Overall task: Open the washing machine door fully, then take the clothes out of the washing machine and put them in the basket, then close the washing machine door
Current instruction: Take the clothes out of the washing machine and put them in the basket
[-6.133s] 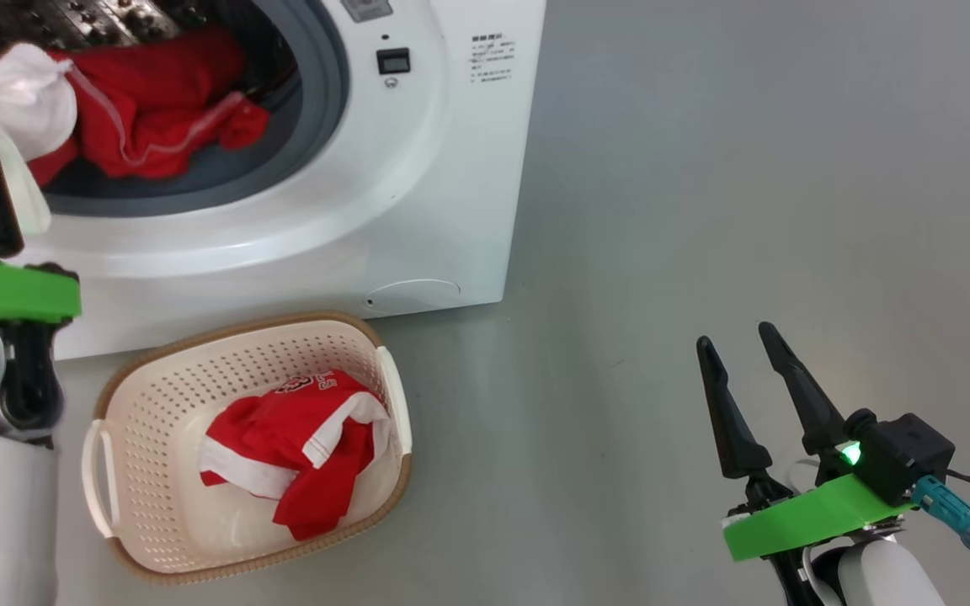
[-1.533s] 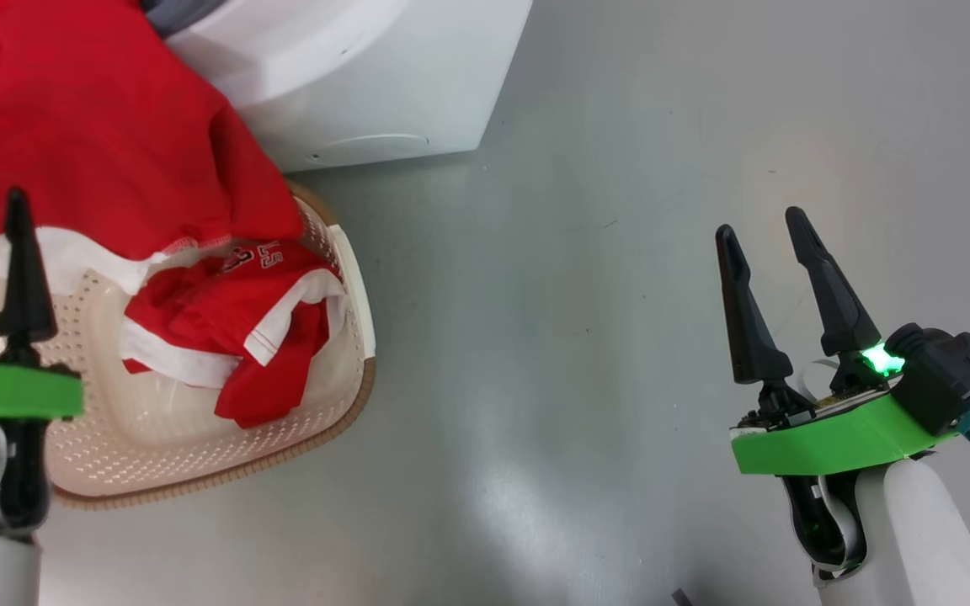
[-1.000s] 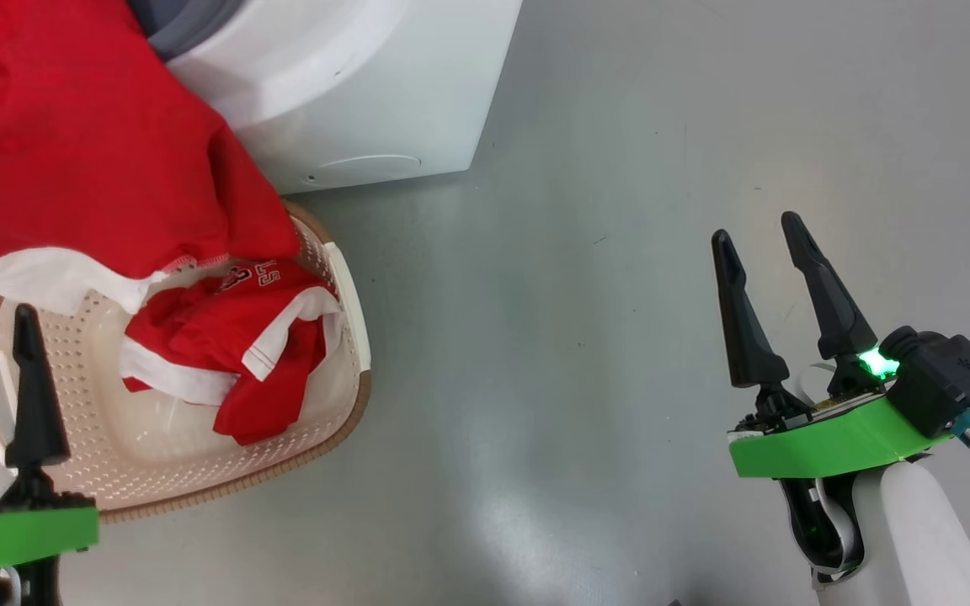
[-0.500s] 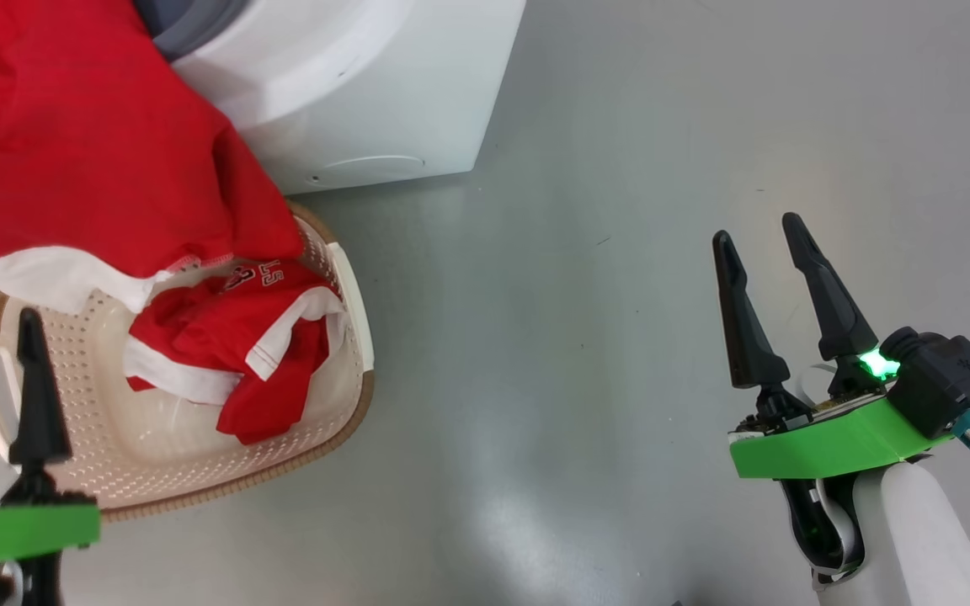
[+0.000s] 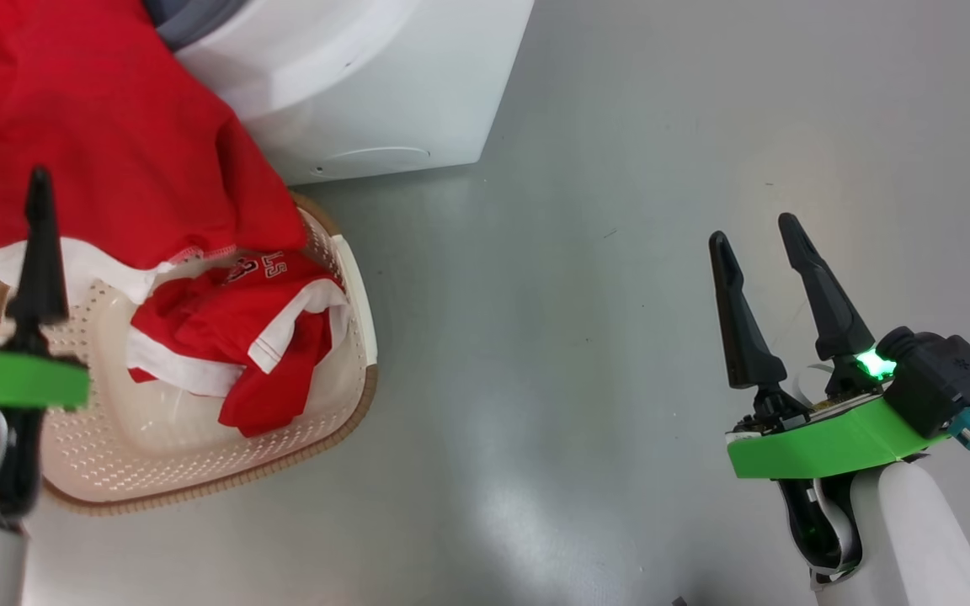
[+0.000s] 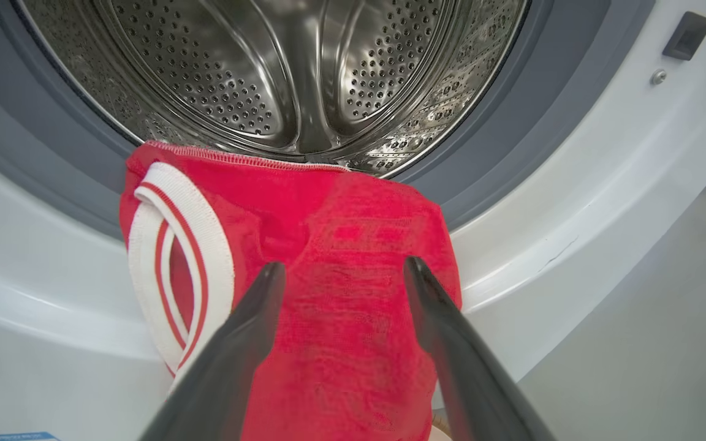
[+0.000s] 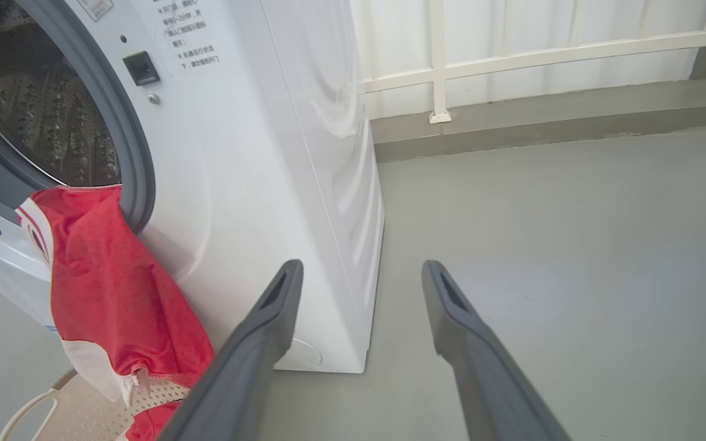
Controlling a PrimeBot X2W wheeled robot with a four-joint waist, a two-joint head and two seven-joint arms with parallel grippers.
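Note:
A red garment [image 5: 114, 143] with white trim hangs from the washing machine's [image 5: 384, 93] grey ring over the white front, its hem reaching the cream basket [image 5: 350, 396]. Another red and white garment [image 5: 232, 337] lies crumpled in the basket. My left gripper [image 6: 344, 269] is open, its fingers pointing at the hanging garment [image 6: 341, 233] below the bare steel drum [image 6: 279, 73]; it grips nothing. At the far left its fingers [image 5: 39, 252] stand above the basket. My right gripper [image 5: 767, 278] is open and empty over the floor. The washing machine door is out of view.
Grey floor [image 5: 620, 168] stretches to the right of the machine and basket. A white railing and wall base [image 7: 512, 61] stand behind the machine [image 7: 267, 153]. The basket's handle [image 7: 28, 410] lies below the hanging garment [image 7: 108, 288].
My left gripper has moved in the head view, from the drum opening down to beside the hanging garment. The right arm has moved a little, and the red garment has come out of the drum.

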